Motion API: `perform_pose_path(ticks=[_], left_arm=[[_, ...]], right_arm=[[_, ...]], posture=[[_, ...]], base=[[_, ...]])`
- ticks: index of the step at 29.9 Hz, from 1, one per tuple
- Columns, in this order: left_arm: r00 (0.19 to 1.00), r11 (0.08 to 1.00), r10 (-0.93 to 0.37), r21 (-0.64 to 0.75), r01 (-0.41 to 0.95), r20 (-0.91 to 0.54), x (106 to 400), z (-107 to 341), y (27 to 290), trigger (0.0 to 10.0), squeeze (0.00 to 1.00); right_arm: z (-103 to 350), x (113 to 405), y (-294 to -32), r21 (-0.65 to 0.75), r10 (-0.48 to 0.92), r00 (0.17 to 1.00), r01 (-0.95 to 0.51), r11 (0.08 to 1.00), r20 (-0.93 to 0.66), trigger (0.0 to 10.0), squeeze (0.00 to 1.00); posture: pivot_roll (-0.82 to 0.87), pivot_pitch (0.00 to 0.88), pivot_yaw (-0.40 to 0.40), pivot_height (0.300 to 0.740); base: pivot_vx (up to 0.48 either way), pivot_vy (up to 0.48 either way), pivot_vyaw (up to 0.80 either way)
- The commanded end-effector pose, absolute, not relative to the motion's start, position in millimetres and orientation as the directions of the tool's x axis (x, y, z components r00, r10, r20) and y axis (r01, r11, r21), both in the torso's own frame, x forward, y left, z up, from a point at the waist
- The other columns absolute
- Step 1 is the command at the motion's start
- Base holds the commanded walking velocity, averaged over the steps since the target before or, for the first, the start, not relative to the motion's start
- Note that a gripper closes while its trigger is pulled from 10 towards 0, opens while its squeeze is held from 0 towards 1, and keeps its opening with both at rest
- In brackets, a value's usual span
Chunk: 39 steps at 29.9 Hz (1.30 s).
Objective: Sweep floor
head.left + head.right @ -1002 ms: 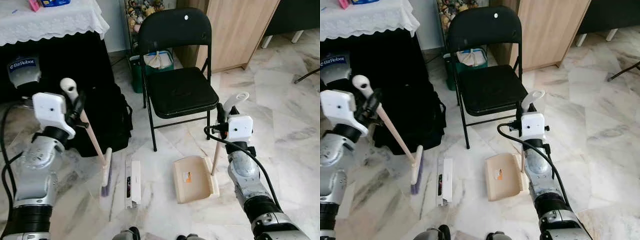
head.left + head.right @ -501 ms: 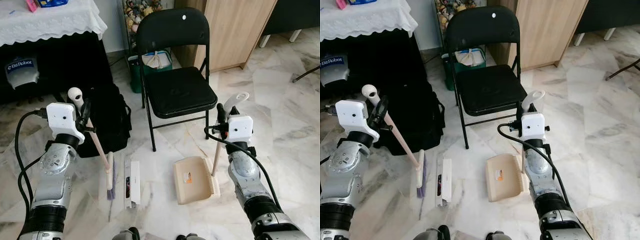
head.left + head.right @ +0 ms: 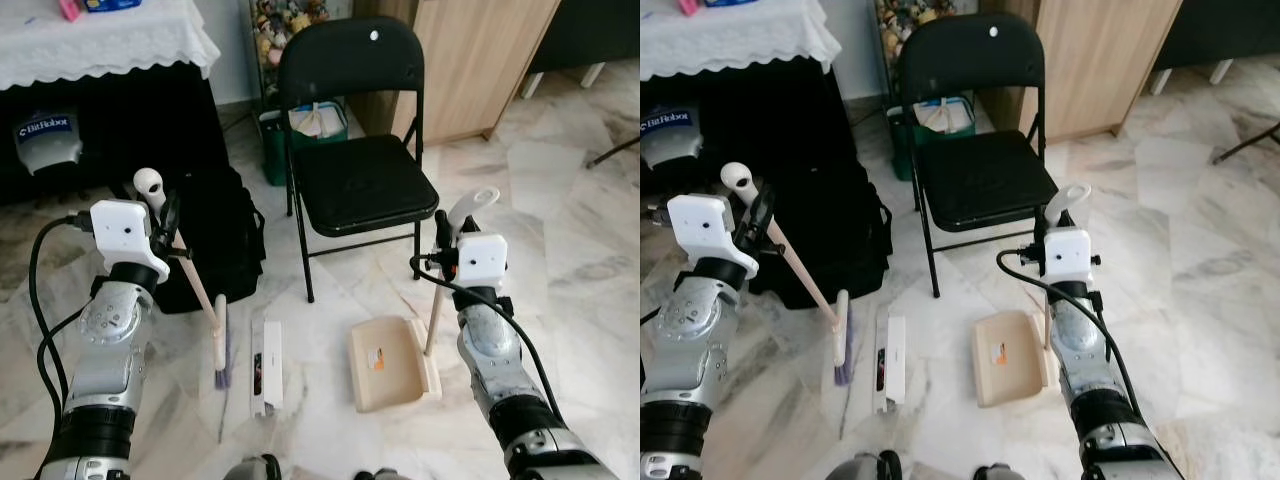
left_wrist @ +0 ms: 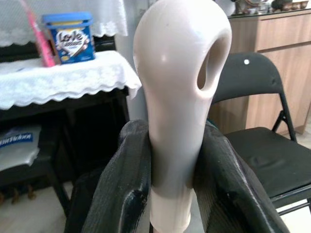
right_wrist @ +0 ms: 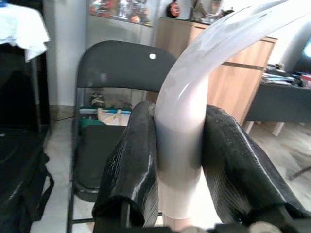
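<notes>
My left gripper [image 3: 165,222] is shut on the cream handle of a small broom [image 3: 196,284]. The handle slants down to the purple bristles [image 3: 221,372], which rest on the marble floor. My right gripper [image 3: 442,240] is shut on the upright handle of a beige dustpan [image 3: 388,364]. The pan lies on the floor, mouth toward the broom. Between broom and pan lies a long white flat box [image 3: 265,367]. In the wrist views the black fingers [image 4: 126,179] clamp the broom's looped grip [image 4: 180,73], and other fingers [image 5: 133,160] clamp the dustpan handle [image 5: 184,131].
A black folding chair [image 3: 355,150] stands just beyond the dustpan. A black bag [image 3: 215,235] leans under a table with a white lace cloth [image 3: 100,45] at the left. A wooden cabinet [image 3: 470,60] is behind the chair. Open marble floor stretches to the right.
The dustpan has hardly moved on the floor. The broom head sits about where it was half a second ago, after swinging right from one second ago.
</notes>
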<state>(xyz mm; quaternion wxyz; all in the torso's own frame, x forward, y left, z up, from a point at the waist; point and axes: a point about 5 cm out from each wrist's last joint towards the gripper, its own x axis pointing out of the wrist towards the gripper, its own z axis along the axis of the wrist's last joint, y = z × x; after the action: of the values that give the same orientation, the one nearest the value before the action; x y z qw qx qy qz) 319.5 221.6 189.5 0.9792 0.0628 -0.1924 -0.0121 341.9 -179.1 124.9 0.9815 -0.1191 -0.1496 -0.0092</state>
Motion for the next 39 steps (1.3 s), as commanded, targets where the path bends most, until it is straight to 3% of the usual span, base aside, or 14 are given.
perform_pose_path(ticks=[1,11,39], left_arm=[[0.912,0.991,-0.034,0.130,-0.021,0.408,318.5,195.4,226.2,10.0,0.00],[0.908,0.991,-0.042,0.134,-0.015,0.417,319.8,199.0,225.0,10.0,0.00],[0.912,0.990,-0.059,0.143,0.000,0.405,319.2,193.6,221.7,10.0,0.00]], right_arm=[[130.7,341.9,-177.1,-0.225,0.026,0.946,0.051,0.973,0.324,10.0,0.00],[129.8,341.6,-177.2,-0.224,0.023,0.947,0.053,0.973,0.322,10.0,0.00],[129.7,342.2,-176.5,-0.220,0.021,0.947,0.053,0.974,0.320,10.0,0.00]], posture=[[0.04,0.181,0.000,0.740],[0.04,0.179,0.005,0.740],[0.05,0.150,0.010,0.740]], base=[[0.000,0.424,0.00],[0.000,0.420,0.00],[0.000,0.000,0.00]])
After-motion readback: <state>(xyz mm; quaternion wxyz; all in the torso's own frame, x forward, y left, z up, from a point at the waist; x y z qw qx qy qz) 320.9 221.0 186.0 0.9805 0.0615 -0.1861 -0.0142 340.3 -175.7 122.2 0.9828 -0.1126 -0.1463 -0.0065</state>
